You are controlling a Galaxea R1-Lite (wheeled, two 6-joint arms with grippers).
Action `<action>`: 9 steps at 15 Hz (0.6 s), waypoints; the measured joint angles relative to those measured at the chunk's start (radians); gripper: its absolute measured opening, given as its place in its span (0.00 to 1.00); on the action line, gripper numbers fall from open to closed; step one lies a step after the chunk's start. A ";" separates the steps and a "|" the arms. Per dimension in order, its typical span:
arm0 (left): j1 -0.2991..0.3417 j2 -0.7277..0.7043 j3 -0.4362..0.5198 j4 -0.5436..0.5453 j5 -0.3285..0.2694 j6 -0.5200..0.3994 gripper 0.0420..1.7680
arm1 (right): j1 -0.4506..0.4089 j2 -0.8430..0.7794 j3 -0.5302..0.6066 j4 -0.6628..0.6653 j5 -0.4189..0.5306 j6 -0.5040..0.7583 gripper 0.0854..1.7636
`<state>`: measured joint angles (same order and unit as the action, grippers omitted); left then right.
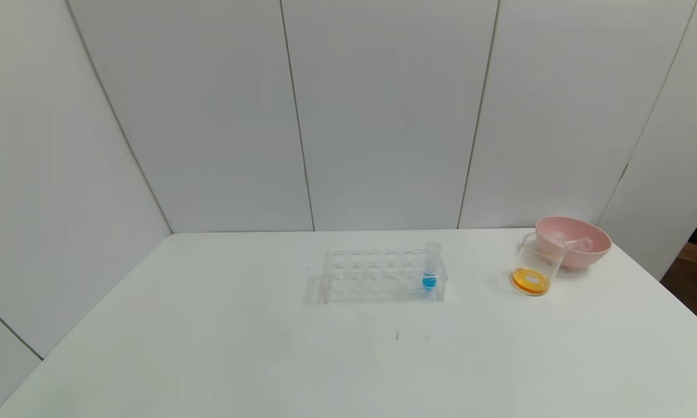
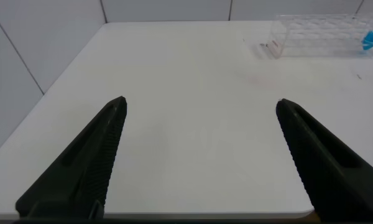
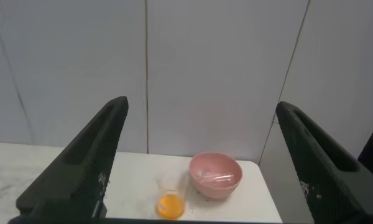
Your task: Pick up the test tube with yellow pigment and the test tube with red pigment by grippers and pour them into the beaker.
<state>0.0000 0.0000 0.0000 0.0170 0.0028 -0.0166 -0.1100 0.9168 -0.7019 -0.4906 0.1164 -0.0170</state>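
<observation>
Both sets of jaws stand spread wide with nothing between them. The left gripper (image 2: pixel 201 109) hangs over the near left part of the table (image 1: pixel 209 348); the right gripper (image 3: pixel 202 109) is held back from the table's right end, facing the wall. Neither arm shows in the head view.

The beaker (image 1: pixel 535 268) stands at the table's far right, touching or just in front of the pink bowl (image 1: pixel 575 241), and holds an orange-yellow layer at its bottom. Clear tubes (image 1: pixel 575 242) lie inside the bowl; by this evidence, both pours appear finished. The rack (image 1: pixel 383 276) sits mid-table with only the blue-tipped tube (image 1: pixel 431 268) upright at its right end.

Risks: any further reach toward the right end may knock the beaker, since it stands close against the bowl and holds liquid. A sweep across the rack could tip the remaining tube.

Limits of view: the tubes in the bowl are faint; their number and tip colours cannot be confirmed.
</observation>
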 joint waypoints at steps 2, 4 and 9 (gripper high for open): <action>0.000 0.000 0.000 0.000 0.000 0.000 0.97 | 0.019 -0.177 0.023 0.136 -0.002 0.003 0.96; 0.000 0.000 0.000 0.000 0.000 0.000 0.97 | 0.039 -0.353 0.041 0.273 -0.003 0.002 0.96; 0.000 0.000 0.000 0.000 0.000 0.000 0.97 | 0.081 -0.671 0.141 0.401 0.011 -0.024 0.96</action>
<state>0.0000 0.0000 0.0000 0.0170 0.0028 -0.0162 -0.0287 0.2457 -0.5613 -0.0894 0.1274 -0.0415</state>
